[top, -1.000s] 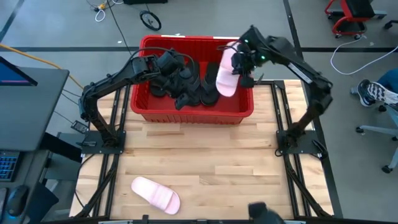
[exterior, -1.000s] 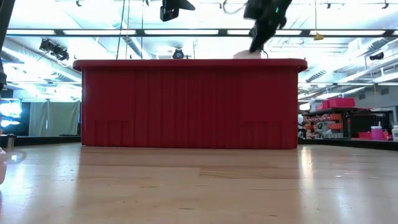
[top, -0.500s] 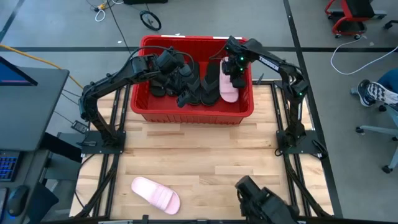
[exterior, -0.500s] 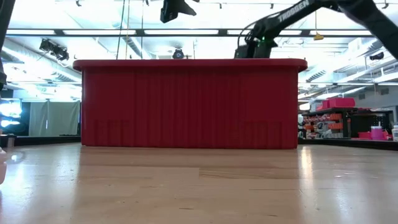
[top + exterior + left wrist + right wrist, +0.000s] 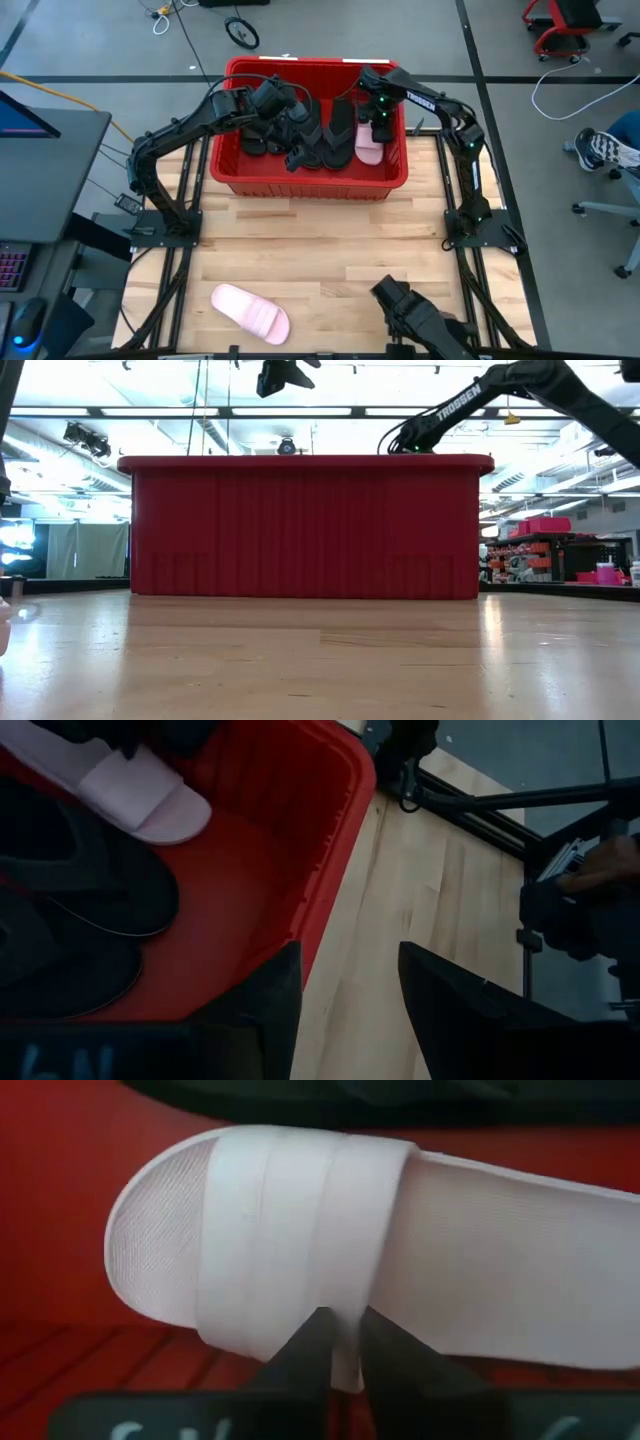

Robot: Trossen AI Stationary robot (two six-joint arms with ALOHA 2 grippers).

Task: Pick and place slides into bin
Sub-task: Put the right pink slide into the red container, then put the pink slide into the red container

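The red bin [image 5: 230,150] stands at the table's far side and holds several black slides [image 5: 320,140]. A pale pink slide [image 5: 368,145] lies on the bin's floor at its right end, strap up. My right gripper [image 5: 378,122] reaches down into the bin and is opening to let go of this slide [image 5: 300,1230]. My left gripper [image 5: 290,112] hovers open above the black slides, holding nothing; its fingers [image 5: 270,1010] frame the bin's wall. A second pink slide [image 5: 250,312] lies sole down near the table's near left edge. My right gripper [image 5: 345,1355] has the edge of the pink slide's wide strap [image 5: 345,1325] between its two fingertips, one on each side. The fingers come from above, pointing down. The slide lies flat on the bin's floor, sole down.
The bin's front wall [image 5: 305,525] hides its contents in the low view; the right arm [image 5: 450,410] and the left gripper show above the rim. Bare wood lies between the bin and the near pink slide. A dark object [image 5: 420,320] juts in at the table's near edge.
My right gripper has gone down into the bin's right end with the pink slide. The slide hung tilted above the bin's far right rim and now lies flat on the bin's floor. The dark object at the near edge has shifted left.
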